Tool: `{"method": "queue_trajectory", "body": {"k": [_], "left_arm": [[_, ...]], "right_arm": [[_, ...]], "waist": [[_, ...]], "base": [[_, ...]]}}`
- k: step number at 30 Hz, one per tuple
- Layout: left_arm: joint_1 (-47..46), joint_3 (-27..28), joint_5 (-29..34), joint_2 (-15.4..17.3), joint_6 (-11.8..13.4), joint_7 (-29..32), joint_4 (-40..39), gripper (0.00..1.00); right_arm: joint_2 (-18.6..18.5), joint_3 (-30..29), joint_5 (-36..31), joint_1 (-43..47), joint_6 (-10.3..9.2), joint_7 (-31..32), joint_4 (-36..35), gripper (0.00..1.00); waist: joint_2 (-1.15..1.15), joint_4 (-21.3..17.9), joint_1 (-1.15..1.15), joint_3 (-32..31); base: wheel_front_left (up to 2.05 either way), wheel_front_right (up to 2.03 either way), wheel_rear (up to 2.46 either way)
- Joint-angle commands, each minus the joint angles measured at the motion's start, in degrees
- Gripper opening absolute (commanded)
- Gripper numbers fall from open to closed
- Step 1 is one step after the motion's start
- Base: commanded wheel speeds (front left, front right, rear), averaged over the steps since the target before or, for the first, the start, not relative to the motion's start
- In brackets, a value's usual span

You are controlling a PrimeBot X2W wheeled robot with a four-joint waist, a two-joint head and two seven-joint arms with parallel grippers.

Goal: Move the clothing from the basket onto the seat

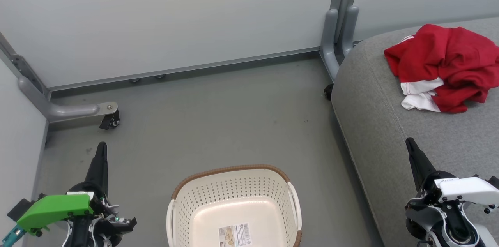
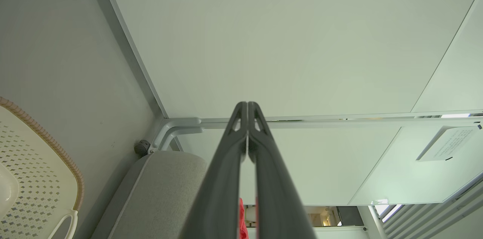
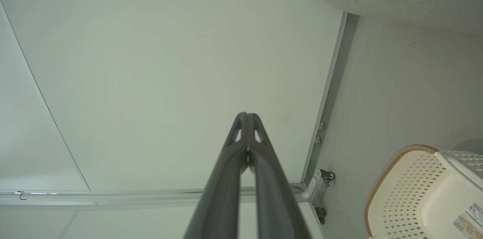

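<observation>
Red clothing (image 1: 448, 64) with white trim lies crumpled on the grey seat (image 1: 374, 114) at the upper right; a sliver of red clothing (image 2: 241, 220) peeks between the left fingers. The cream basket (image 1: 234, 204) with a brown rim stands on the floor at the bottom centre, holding nothing but a label; the basket (image 2: 34, 178) and the basket (image 3: 419, 193) show at the wrist views' edges. My left gripper (image 1: 102, 146) is shut at the lower left, left of the basket. My right gripper (image 1: 409, 142) is shut above the seat's front part. Both grippers (image 2: 247, 104) (image 3: 246, 114) point toward pale panels.
Pale grey partition walls (image 1: 175, 17) close off the back and left. Their metal feet with castors (image 1: 111, 120) stand on the grey floor (image 1: 234, 118), and a post foot (image 1: 337, 40) sits beside the seat's corner.
</observation>
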Motion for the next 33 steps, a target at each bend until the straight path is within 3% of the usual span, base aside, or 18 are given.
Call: {"method": "queue_trajectory", "body": {"k": [1,33], "left_arm": [[-0.6,0.1,-0.1,0.0,-0.3,0.2,-0.1,0.00],[-0.6,0.1,-0.1,0.0,-0.3,0.2,-0.1,0.00]], "right_arm": [[-0.3,0.1,0.3,-0.3,-0.06,-0.2,0.0,0.00],[-0.9,0.8,1.0,-0.3,-0.06,-0.8,-0.2,0.00]], "waist": [[0.55,0.0,0.00,0.0],[0.55,0.0,0.00,0.0]], "base": [[0.00,0.00,0.00],[0.00,0.00,0.00]]}}
